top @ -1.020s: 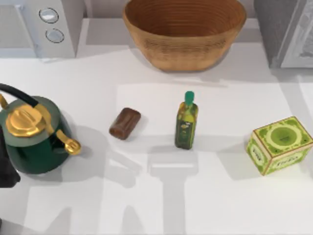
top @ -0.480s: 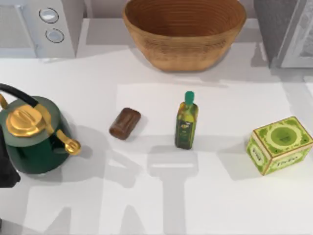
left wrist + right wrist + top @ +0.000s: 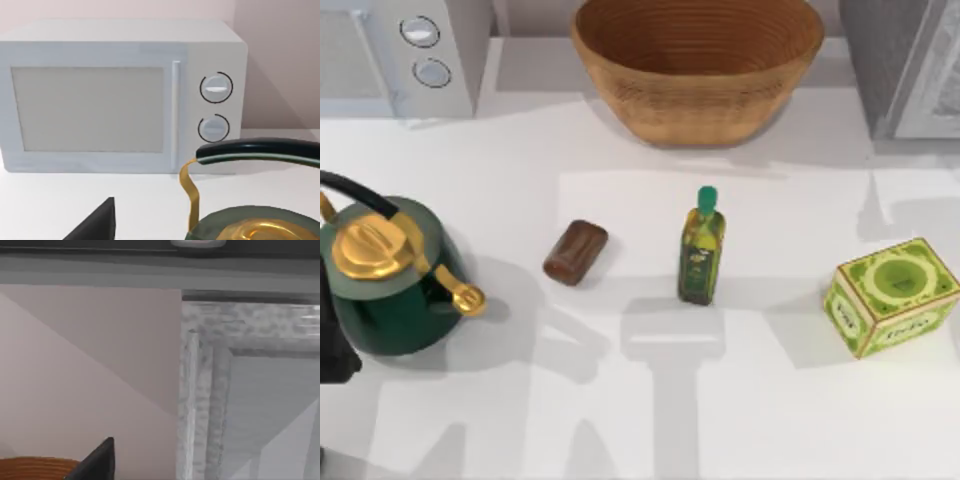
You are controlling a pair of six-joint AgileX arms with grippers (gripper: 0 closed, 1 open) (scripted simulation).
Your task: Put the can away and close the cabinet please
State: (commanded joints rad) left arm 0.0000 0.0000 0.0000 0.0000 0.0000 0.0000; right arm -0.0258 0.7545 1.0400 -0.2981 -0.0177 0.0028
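Observation:
The can [image 3: 575,252] is a brown cylinder lying on its side on the white table, left of the middle. The cabinet [image 3: 905,60] stands at the back right corner, a grey box with a pale framed door panel [image 3: 938,80]. The right wrist view looks straight at the cabinet's light door frame [image 3: 200,390] from close by, and a dark part of my right gripper [image 3: 95,462] shows low in that view. My left arm [image 3: 332,340] is parked at the table's left edge beside the kettle. A dark part of my left gripper [image 3: 95,225] shows in its wrist view.
A green and gold kettle [image 3: 390,275] stands at the left, and a white microwave [image 3: 415,50] at the back left. A wicker basket [image 3: 698,65] is at the back middle. An olive oil bottle [image 3: 701,250] stands mid-table, with a green box [image 3: 892,295] at the right.
A shadow on the table's right side has slid from beside the cabinet toward the front. The can and the other objects have not moved.

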